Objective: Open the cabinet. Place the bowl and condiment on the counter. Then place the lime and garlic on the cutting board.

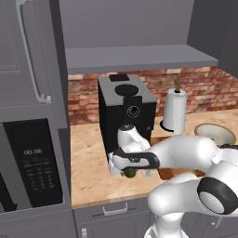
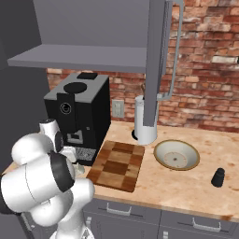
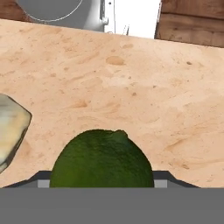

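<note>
Round lime (image 3: 103, 158), stem nub upward

Kitchen: counter (image 2: 196, 182), coffee machine (image 2: 79, 116), microwave (image 1: 32, 162)

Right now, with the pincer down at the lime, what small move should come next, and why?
Probably finish closing on the lime: it sits centred at the pincer, resting on the counter, not yet on the cutting board.

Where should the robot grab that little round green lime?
Across its widest middle, coming down from above. The small round dark-green lime sits loose on the beige speckled counter and could roll, so the gripper probably should squeeze opposite sides evenly.
</note>
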Available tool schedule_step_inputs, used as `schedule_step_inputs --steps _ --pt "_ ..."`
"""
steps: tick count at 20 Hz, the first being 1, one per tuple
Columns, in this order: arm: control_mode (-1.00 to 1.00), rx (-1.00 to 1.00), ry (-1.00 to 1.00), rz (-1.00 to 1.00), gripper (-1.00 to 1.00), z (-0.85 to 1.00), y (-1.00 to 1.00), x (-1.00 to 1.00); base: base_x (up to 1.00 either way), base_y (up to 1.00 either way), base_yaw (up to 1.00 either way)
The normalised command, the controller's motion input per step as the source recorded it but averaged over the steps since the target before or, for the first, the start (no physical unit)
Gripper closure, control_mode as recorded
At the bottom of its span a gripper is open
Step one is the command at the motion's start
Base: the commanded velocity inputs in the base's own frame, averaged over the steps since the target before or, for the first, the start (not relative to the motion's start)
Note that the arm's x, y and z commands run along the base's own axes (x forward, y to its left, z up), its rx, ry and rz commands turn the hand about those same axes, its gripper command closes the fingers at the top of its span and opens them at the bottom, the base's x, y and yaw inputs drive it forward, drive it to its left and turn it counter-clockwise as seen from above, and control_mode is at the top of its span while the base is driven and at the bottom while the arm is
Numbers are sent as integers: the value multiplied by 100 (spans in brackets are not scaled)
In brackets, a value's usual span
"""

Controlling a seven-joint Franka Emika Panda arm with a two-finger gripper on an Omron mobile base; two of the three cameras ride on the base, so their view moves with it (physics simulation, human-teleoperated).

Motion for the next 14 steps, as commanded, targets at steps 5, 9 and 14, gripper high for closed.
schedule_step_inputs --steps 5,9,14 --pt "-100 4 -17 0 100 33 0 -30 0 0 0" --pt "-100 0 -24 0 100 51 0 -42 0 0 0" --pt "-100 0 -22 0 100 48 -11 -60 0 0 0"
